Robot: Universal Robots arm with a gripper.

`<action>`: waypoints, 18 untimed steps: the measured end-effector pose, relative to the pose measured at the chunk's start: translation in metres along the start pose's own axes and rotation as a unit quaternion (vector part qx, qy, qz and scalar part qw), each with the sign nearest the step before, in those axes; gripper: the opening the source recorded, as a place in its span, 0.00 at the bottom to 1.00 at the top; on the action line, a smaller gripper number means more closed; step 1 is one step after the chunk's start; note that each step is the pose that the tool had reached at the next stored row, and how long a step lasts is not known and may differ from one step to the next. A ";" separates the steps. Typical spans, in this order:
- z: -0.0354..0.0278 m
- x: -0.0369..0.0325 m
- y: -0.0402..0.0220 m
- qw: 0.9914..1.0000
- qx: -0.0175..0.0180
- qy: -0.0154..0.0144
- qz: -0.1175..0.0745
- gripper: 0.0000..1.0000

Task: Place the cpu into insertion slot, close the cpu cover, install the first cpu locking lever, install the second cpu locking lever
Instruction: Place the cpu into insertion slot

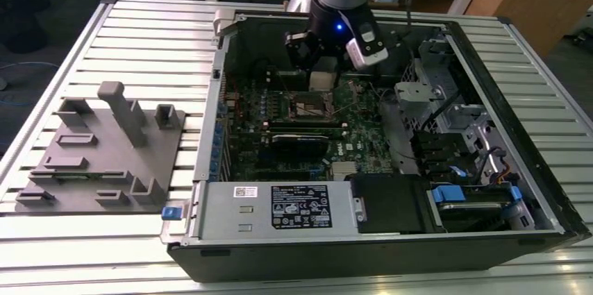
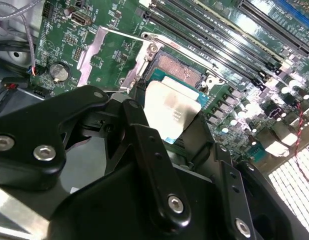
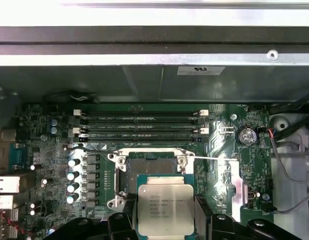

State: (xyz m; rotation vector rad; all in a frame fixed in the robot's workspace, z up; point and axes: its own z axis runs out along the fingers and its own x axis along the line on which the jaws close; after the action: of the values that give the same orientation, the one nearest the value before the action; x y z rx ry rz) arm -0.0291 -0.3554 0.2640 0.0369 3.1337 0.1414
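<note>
Slatted metal desk (image 1: 139, 31) bears an open computer case (image 1: 371, 253); inside, the pincer (image 3: 165, 216) clamps the flat silvery square cpu (image 3: 165, 205) by the insertion slot (image 3: 150, 167).

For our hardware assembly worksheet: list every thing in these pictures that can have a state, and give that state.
cpu: gripped, held over the board, not seated.
insertion slot: uncovered, empty.
cpu cover: swung open beside the slot.
gripper: shut on the cpu.
computer case: lying flat, side open.
</note>
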 end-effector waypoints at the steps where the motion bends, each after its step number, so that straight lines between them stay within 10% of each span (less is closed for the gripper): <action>1: 0.0013 0.0001 -0.0001 1.000 0.000 0.000 0.000 0.54; 18: 0.0115 0.0001 -0.0011 1.000 0.001 -0.004 0.000 0.54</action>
State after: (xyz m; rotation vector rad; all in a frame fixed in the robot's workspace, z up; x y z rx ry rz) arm -0.0292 -0.3554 0.2525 0.0359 3.1264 0.1370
